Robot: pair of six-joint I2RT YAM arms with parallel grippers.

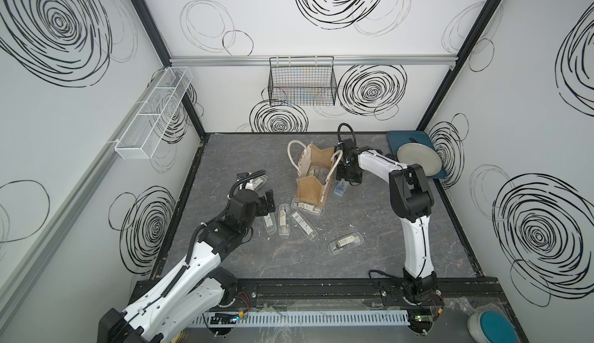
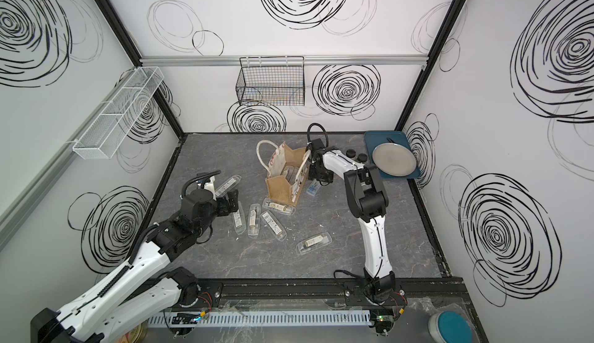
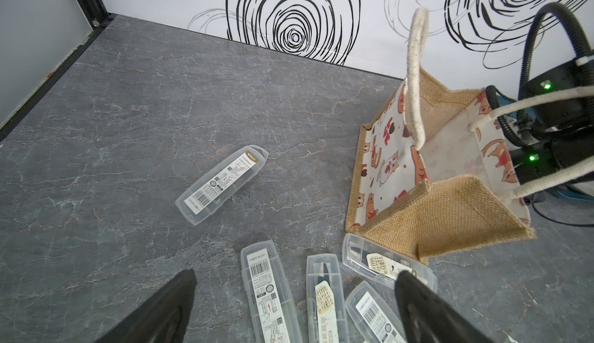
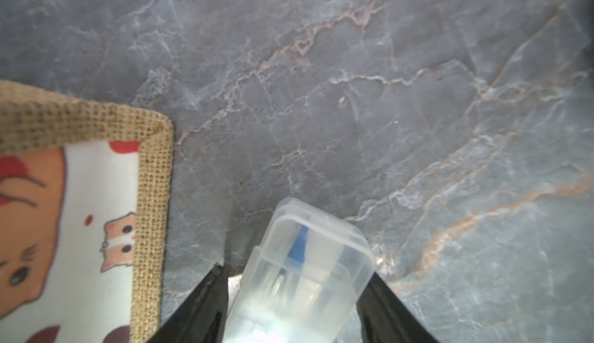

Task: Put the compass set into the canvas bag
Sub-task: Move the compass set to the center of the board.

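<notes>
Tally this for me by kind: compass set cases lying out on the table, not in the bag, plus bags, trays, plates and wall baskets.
Clear compass set cases outside the bag: 7
Canvas bag: 1
Blue tray: 1
Grey plate: 1
Wall baskets: 2
Total: 12

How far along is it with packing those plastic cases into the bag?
Done: a few compass cases sit inside the canvas bag. In hand: the right gripper straddles a clear case, blue inside, beside the bag; grip uncertain. Remaining: six loose cases on the table; the left gripper hovers open nearby.
</notes>
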